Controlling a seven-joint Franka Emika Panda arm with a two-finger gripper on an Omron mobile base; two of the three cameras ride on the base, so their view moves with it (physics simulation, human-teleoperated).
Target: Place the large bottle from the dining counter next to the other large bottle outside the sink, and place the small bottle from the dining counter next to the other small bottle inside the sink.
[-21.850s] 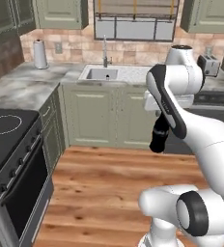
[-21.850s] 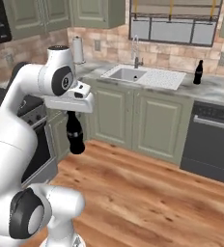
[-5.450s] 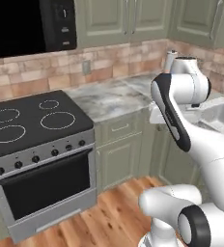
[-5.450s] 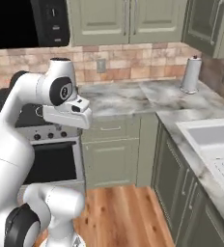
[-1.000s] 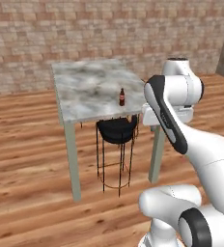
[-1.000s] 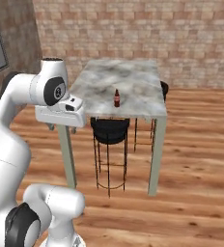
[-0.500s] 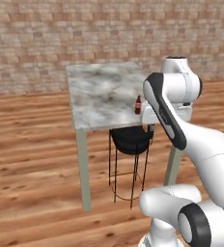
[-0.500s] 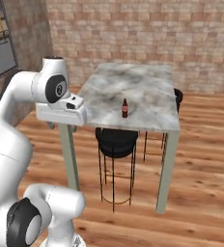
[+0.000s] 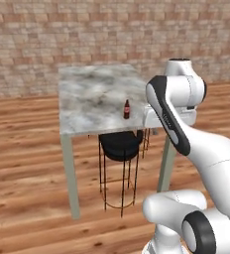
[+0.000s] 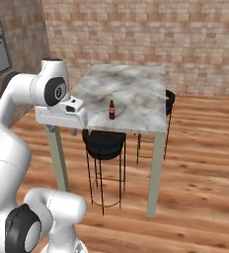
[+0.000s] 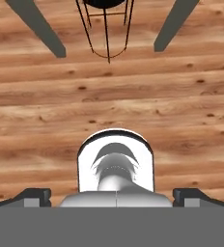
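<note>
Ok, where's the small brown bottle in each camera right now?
Left base view: the small brown bottle stands upright near the front right edge of the dining counter, just left of the arm.
Right base view: it stands near the counter's front edge, centre-left of the picture, right of the white hand.
Hand view: wood floor and stool legs.
Shared landmark: the black stool sits under the counter, below the bottle.

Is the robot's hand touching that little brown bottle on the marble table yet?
Apart. In the right base view the small brown bottle stands alone on the marble table, with bare tabletop between it and the robot's hand.
</note>
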